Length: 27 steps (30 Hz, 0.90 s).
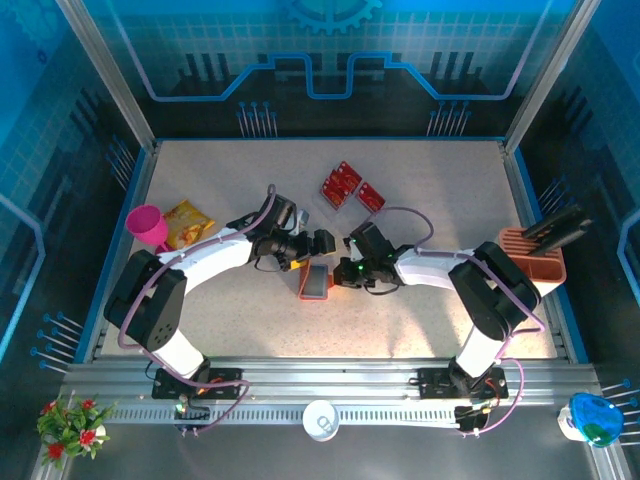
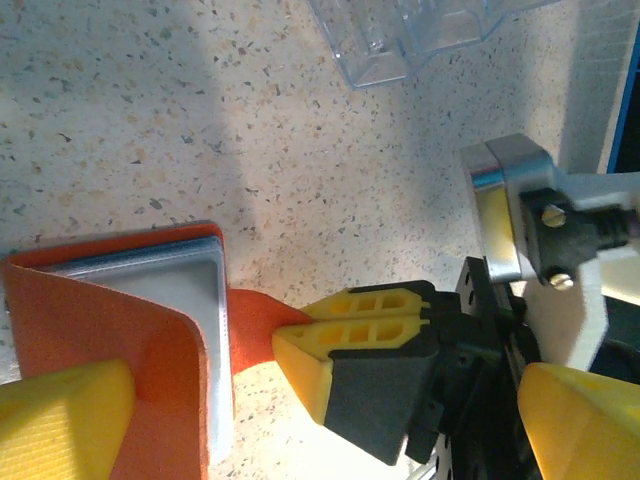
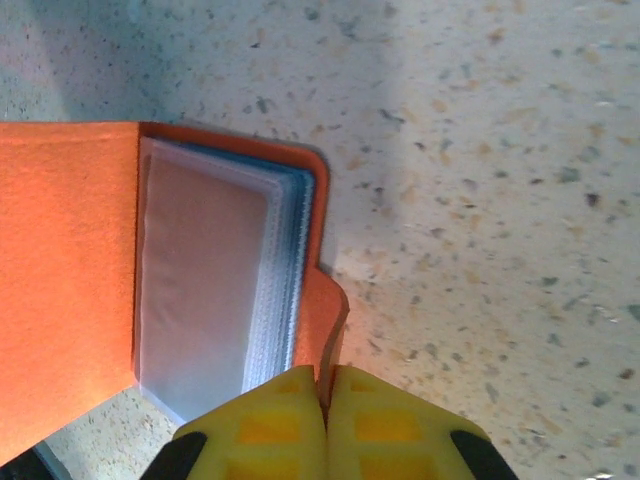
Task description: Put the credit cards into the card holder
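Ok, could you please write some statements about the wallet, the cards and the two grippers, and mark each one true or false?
1. The right gripper is shut on an orange tab of the card holder. True.
2. The credit cards lie on the table, apart from the card holder. True.
3. The left gripper holds a credit card. False: it is open and holds nothing.
4. The card holder is folded shut. False: its cover is open and the clear pockets show.
5. The pink cup stands by the right arm. False: it stands on the left side, beside the snack bag.
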Motion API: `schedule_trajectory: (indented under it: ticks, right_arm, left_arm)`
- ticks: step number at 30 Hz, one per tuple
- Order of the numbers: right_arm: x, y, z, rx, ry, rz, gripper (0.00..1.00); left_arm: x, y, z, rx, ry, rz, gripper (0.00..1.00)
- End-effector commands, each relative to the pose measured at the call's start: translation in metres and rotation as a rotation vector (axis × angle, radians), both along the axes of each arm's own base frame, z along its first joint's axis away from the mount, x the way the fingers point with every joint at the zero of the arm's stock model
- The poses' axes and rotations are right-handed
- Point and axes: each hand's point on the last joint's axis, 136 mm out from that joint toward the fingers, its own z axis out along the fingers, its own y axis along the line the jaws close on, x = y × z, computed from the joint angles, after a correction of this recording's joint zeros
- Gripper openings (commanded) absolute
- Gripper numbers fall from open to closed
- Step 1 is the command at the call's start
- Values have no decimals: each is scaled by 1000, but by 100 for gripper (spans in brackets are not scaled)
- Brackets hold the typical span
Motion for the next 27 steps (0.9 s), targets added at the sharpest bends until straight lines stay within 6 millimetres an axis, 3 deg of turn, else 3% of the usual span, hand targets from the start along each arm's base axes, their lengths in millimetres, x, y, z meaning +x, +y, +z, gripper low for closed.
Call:
schedule_trajectory:
  ticks: [1, 3, 8, 20, 27]
  right_arm:
    - [8, 0, 4, 55, 3, -33, 0]
    - [9, -1, 4, 54, 0, -30, 1]
    - [13, -10, 16, 41, -22, -31, 32]
    - [5, -95, 44, -84, -43, -220, 38]
    - [-5, -111, 57, -81, -61, -260, 39]
  left_arm:
    - [6, -12, 21, -62, -27, -13, 99]
    - [7, -14, 21, -64, -22, -15, 99]
    - [5, -18, 21, -63, -19, -27, 99]
    - [2, -30, 15, -57, -4, -56, 99]
    - [-7, -38, -15, -7, 41, -97, 99]
